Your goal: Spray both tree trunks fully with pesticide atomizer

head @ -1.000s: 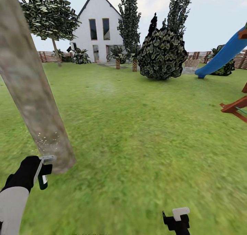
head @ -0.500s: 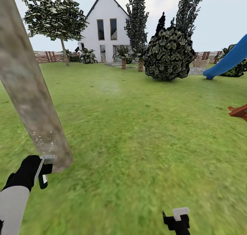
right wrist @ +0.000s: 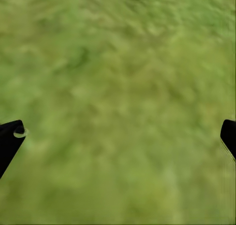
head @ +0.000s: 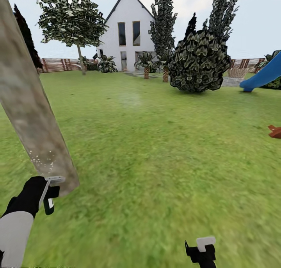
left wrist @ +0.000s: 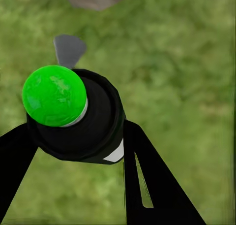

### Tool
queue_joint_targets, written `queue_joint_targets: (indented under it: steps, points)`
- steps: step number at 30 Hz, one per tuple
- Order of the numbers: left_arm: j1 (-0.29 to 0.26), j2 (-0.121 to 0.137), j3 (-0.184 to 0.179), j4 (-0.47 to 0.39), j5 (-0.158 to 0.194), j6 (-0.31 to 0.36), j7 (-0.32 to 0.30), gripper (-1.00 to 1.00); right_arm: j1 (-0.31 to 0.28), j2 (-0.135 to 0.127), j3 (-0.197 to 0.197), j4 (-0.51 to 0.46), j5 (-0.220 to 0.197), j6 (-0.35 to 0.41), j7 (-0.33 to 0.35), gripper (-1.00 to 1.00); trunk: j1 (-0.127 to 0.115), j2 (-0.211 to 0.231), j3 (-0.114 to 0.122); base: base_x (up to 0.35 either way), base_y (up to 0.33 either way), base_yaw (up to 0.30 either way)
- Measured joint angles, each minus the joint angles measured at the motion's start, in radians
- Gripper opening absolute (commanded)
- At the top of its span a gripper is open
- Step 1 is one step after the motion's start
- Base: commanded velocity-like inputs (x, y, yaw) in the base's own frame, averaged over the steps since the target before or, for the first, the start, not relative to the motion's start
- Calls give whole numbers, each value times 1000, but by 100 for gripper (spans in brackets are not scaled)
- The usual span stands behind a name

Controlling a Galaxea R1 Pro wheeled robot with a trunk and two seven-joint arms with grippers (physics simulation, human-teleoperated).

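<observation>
While my left gripper [head: 46, 190] clamps the spray bottle [head: 49, 199] beside the near trunk [head: 35, 123], right gripper [head: 203, 248] spread, empty: spraying step; next, cover higher bark.

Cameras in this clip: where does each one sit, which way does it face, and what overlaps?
Head view: on the head, forward and down over the lawn; tree trunk, left pincer holding the pesticide atomizer, right pincer.
Left wrist view: along its fingers clamping the atomizer, over grass.
Right wrist view: down at grass, fingertips apart.
Shared: atomizer, grass.
</observation>
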Motion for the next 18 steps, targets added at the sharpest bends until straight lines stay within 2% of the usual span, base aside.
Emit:
queue_joint_targets:
  steps: [7,18]
  points:
    - [-17,-1,1,-2,-1,22,0,-100,0,0,0,0,0,1,0,100,0,0,0,154,-265,257]
    - [-8,8,-1,-1,-3,25,0,-100,0,0,0,0,0,1,0,100,0,0,0,182,-241,12]
